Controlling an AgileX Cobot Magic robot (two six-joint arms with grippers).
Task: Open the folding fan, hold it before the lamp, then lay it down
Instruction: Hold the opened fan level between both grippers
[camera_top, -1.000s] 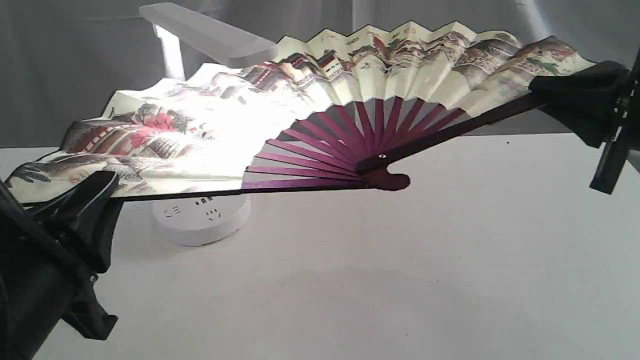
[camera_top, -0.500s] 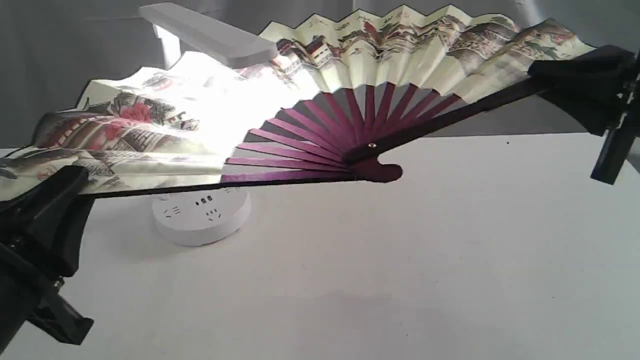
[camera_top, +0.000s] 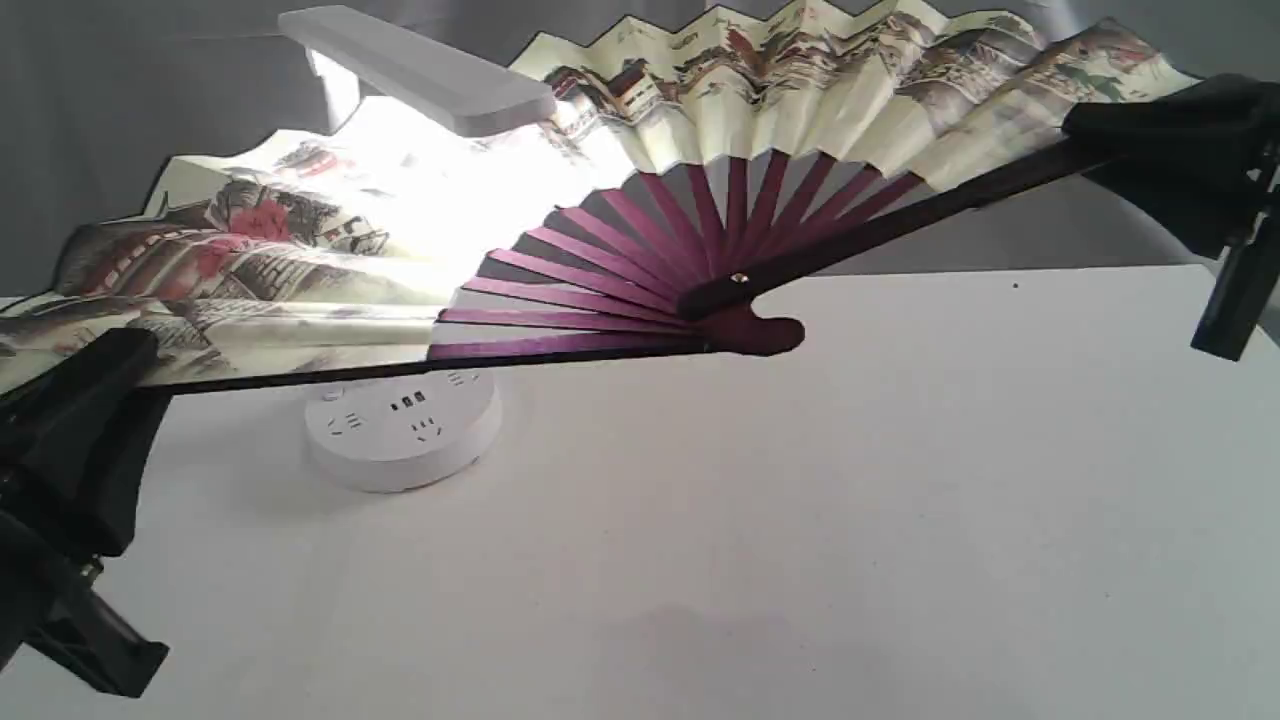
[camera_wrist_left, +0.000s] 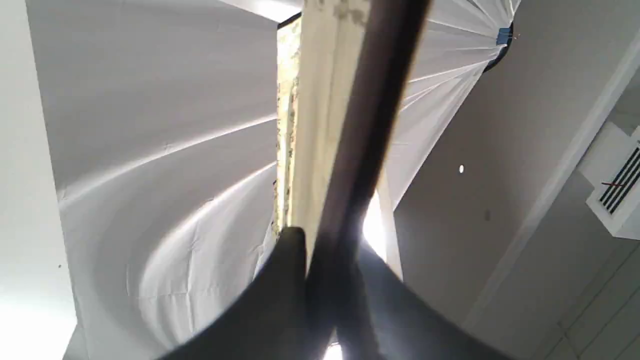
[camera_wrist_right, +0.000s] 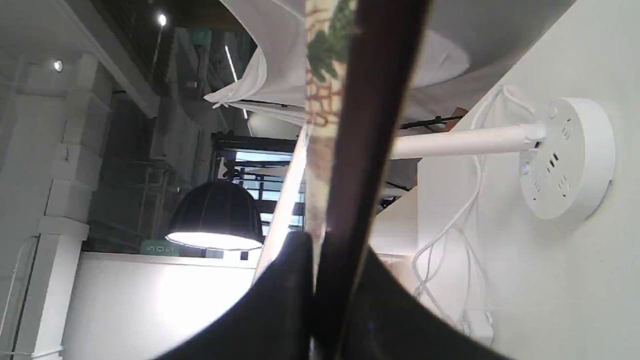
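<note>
- Folding fan (camera_top: 800, 90) hangs spread wide open in the air, its pivot well to the right of the lamp (camera_top: 420, 70), clear of the white table (camera_top: 800, 520)
- Cream pleated leaf, black-edged, painted with village houses and red blossom; maroon ribs splay from one rivet; the stretch under the lamp's bar head glares white
- Left gripper (camera_top: 95, 385) is clamped on one guard stick, high above the table, left of the lamp; right gripper (camera_top: 1130, 125) is clamped on the other guard, well away from the lamp and higher
- Only the exterior view shows the painted face; both wrist views catch the folding fan edge-on
- Only the right wrist view shows the white cord (camera_wrist_right: 465, 200) by the lamp's stem, and a lit black pendant shade (camera_wrist_right: 215, 215) beyond
</note>
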